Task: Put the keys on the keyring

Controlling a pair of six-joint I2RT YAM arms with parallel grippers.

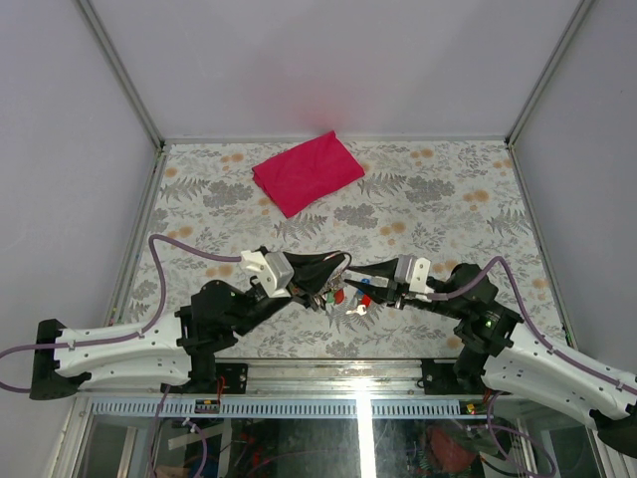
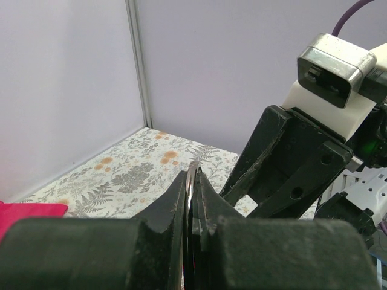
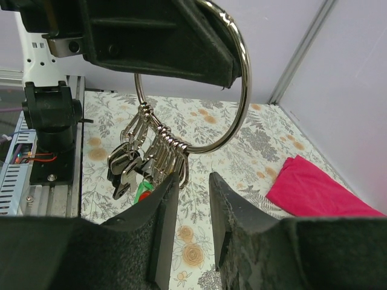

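Note:
The keyring (image 3: 240, 103) is a large thin silver ring held up above the table. My left gripper (image 1: 341, 267) is shut on its top; in the left wrist view the ring's edge (image 2: 192, 172) shows between the closed fingers. A bunch of keys (image 3: 126, 166) hangs from the ring on small clips. A red and green bit (image 3: 143, 191) shows under the bunch. In the top view red bits (image 1: 365, 298) and a pale piece (image 1: 358, 311) hang there. I can make out a blue head. My right gripper (image 3: 193, 181) is open and empty, just below the ring beside the clips.
A folded magenta cloth (image 1: 307, 171) lies at the back middle of the floral table (image 1: 448, 199); it also shows in the right wrist view (image 3: 314, 188). Grey walls with metal posts (image 1: 149, 129) enclose the table. Both arms meet near the front middle.

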